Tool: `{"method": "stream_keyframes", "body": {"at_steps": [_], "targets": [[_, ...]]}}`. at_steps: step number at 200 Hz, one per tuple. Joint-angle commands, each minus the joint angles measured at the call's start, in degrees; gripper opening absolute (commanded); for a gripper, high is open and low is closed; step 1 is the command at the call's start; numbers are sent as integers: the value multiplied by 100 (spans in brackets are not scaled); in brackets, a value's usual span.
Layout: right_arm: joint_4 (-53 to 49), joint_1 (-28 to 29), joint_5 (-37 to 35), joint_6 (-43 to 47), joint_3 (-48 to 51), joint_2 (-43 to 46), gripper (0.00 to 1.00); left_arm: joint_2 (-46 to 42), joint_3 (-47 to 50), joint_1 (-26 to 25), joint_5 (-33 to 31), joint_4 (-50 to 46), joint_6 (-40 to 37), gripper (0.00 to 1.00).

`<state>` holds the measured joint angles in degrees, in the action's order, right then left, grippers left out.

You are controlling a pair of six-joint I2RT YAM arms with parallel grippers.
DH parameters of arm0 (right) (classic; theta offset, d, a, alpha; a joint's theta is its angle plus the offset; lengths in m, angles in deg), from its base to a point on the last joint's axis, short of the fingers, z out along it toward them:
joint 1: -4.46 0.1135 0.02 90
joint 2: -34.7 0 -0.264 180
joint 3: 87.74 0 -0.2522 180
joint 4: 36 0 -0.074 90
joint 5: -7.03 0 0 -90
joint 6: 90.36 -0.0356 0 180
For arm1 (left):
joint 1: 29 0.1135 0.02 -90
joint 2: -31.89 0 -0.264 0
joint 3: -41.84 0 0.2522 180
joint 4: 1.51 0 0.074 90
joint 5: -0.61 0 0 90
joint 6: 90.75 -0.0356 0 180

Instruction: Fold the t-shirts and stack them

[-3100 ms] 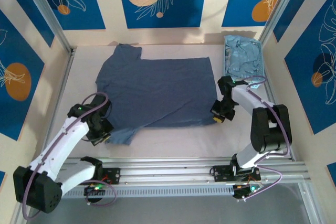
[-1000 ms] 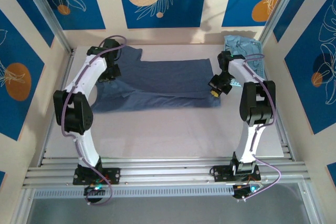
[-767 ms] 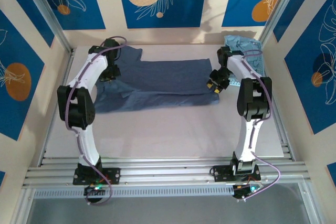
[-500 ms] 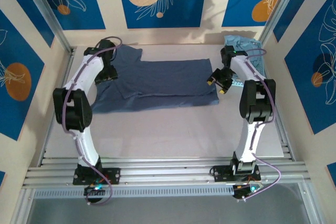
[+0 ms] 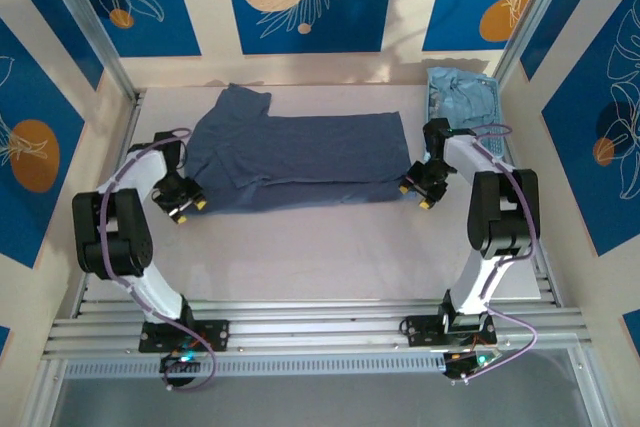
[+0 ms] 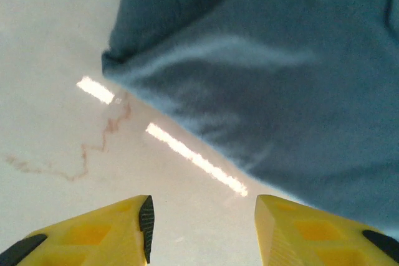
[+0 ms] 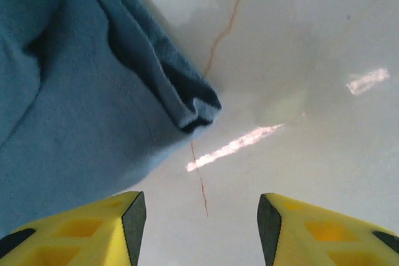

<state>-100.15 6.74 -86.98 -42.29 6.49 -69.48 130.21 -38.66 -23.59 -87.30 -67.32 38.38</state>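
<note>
The dark slate-blue t-shirt (image 5: 300, 155) lies folded in half lengthwise across the back of the table, one sleeve sticking up at the far left. My left gripper (image 5: 186, 207) is open just off the shirt's near-left corner, above bare table; in the left wrist view the shirt's edge (image 6: 262, 79) runs ahead of the open left gripper (image 6: 202, 225). My right gripper (image 5: 415, 192) is open beside the shirt's near-right corner; the right wrist view has the folded corner (image 7: 187, 107) in front of the open right gripper (image 7: 199, 228). Pale sky-blue shirts (image 5: 465, 112) lie in the basket.
The pale blue perforated basket (image 5: 433, 119) stands at the back right corner. White table (image 5: 320, 247) stretches bare in front of the shirt. Metal frame posts and rails (image 5: 320, 322) border the table.
Both grippers let go of the shirt's near edge short of the far side, having folded it over, and drew back to the folded shirt's near corners, open.
</note>
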Motion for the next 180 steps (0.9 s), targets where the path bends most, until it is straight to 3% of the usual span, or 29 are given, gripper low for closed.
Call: {"method": "stream_keyframes", "body": {"at_steps": [1,37,63,72,91,103,151,180], "targets": [[97,-52,99,-23,-225,-328,53,282,-28,89,411,342,143,47],[59,-59,-12,-80,-468,-659,50,868,-373,102,129,330,144,46],[86,-54,-64,-69,-624,-886,39,1130,-609,103,-332,305,36,34],[103,-53,-65,-69,-654,-957,33,1149,-641,112,-480,316,1,29],[100,-27,-84,-102,-695,-1034,8,1151,-627,129,-620,345,-52,11],[31,20,-160,-137,-693,-998,0,1105,-577,134,-656,350,-57,0],[-541,200,-346,-449,16,-137,0,-3,227,125,-933,61,79,0],[-710,289,-112,-647,756,492,0,-896,1041,122,-964,-67,353,0]]}}
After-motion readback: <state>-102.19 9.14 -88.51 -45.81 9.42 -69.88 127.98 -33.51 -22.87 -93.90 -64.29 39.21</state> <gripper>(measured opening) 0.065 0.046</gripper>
